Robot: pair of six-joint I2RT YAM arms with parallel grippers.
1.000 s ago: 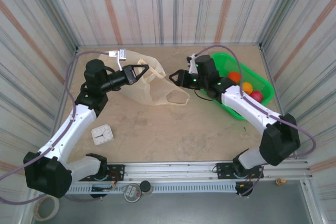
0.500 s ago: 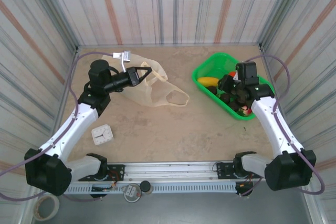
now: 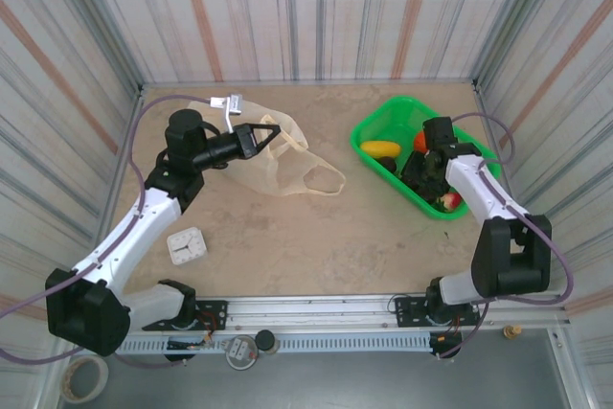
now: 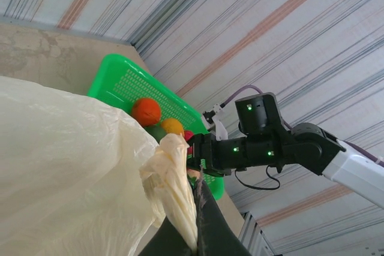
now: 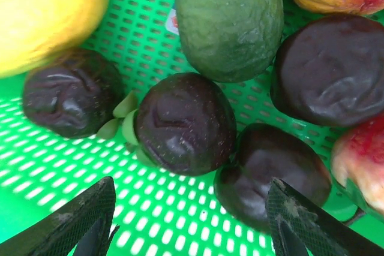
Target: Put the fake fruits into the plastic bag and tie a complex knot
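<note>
The cream-yellow plastic bag (image 3: 287,168) lies slumped on the table left of centre, its mouth facing right. My left gripper (image 3: 268,133) is shut on a bunched handle (image 4: 173,178) of the bag (image 4: 60,160) and holds it up. The fake fruits lie in the green basket (image 3: 381,114). My right gripper (image 3: 422,175) hangs open low inside the basket (image 5: 180,220), its fingers (image 5: 84,223) either side of two dark purple fruits (image 5: 185,123) (image 5: 273,175). Around them lie a green fruit (image 5: 231,19), a yellow one (image 5: 42,16), further purple ones (image 5: 333,70) and a red-pink one (image 5: 360,166).
A small white square clock (image 3: 187,245) lies near the left arm. Striped walls close in the table on three sides, and the basket sits close to the right wall. A roll of tape (image 3: 84,377) lies off the table at the bottom left.
My right arm swung away from the bag's mouth to the basket and lowered its open gripper among the fruits. The left gripper kept hold of the handle and barely moved.
</note>
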